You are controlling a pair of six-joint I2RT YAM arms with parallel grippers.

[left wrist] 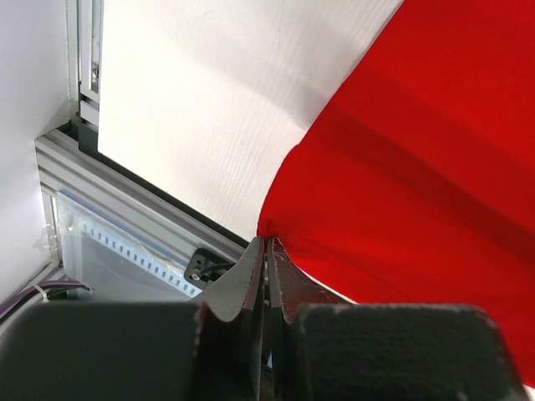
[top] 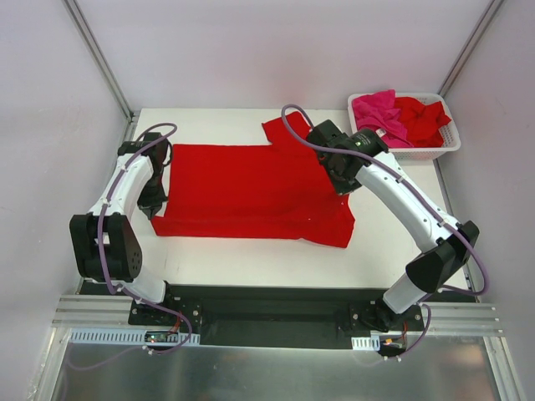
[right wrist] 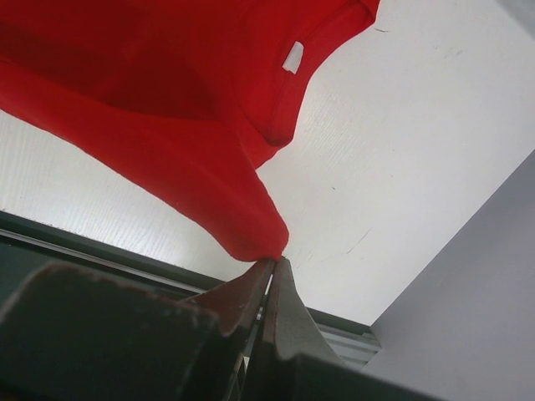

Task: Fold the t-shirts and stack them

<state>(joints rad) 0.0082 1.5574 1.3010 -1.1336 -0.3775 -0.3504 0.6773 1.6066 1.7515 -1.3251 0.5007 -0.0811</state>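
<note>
On table (top: 251, 261), centre: red t-shirt (top: 242, 192) spread mostly flat. Left gripper (left wrist: 266, 251) pinched tight on its left edge, right gripper (right wrist: 272, 264) clamped on a fold near the neckline. Cloth looks light, floppy, sags between pinches. Better to grab hems and corners, not the middle. Spare shirts (top: 401, 117) in basket (top: 445, 152), back right.

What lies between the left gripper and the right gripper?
A plain red cloth t-shirt, spread out, pinched by left gripper and right gripper; seen in top view.

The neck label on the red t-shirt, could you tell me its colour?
White label, clearest in the right wrist view.
</note>
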